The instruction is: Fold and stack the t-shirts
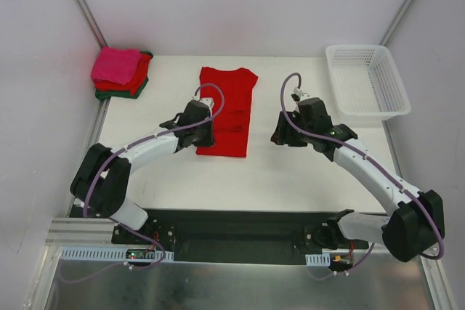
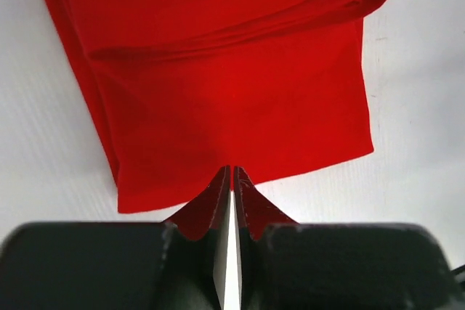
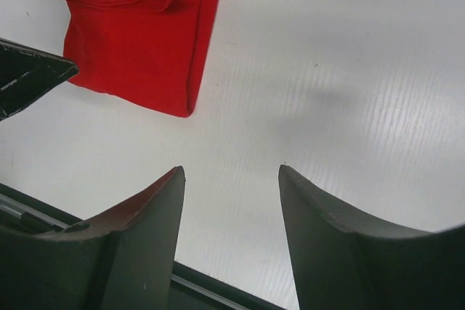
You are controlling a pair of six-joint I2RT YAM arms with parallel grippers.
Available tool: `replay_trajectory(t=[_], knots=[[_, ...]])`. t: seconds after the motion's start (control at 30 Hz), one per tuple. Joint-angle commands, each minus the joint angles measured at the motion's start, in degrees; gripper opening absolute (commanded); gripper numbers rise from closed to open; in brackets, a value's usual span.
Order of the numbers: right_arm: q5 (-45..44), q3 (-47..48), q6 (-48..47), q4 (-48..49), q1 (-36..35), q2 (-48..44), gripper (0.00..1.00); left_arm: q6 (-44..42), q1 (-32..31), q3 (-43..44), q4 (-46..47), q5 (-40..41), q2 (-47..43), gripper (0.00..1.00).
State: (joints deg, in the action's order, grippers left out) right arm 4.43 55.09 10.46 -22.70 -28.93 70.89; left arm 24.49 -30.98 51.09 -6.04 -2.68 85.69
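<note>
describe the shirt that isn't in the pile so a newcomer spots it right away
Start at the white table and look to its middle. The red shirt lies there alone, spread in a long flat strip. Unlike the small folded pile in the far left corner, pink on top, it is not stacked.

White tabletop [image 1: 305,172], plain white walls [image 1: 240,5] w/ metal corner posts [image 1: 81,6] — soft even light, faint shadows
</note>
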Motion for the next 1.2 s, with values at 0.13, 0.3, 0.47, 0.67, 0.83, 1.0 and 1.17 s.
replay_trajectory(t=[0.13,0.3,0.47,0.67,0.83,1.0,1.17], knots=[[-3.11,-3.67,0.26,-2.44,-0.25,-4.97,0.58,0.56,-2.15,8.14,3.58,0.92,8.26,0.00],[-3.90,-4.73,-0.09,-2.88,-0.25,-5.77,0.59,0.21,-2.24,11.75,3.93,0.30,12.39,0.00],[-4.07,-4.90,-0.79,-3.32,-0.25,-5.42,0.59,0.12,-2.15,14.12,3.93,0.04,15.38,0.00],[-6.18,-4.99,-1.23,-3.41,-0.34,-4.98,0.59,0.12,-2.15,15.18,4.11,0.39,17.31,0.00],[-6.62,-5.61,-1.23,-3.58,-0.25,-5.33,0.59,-0.14,-2.15,16.50,4.20,0.30,18.46,0.00],[-7.15,-6.22,-1.41,-3.84,-0.34,-5.59,0.59,-0.58,-2.24,17.90,4.11,0.48,19.86,0.00],[-7.85,-6.49,-1.58,-4.20,-0.25,-5.77,0.59,-0.94,-2.24,18.96,4.11,0.92,21.18,0.00]])
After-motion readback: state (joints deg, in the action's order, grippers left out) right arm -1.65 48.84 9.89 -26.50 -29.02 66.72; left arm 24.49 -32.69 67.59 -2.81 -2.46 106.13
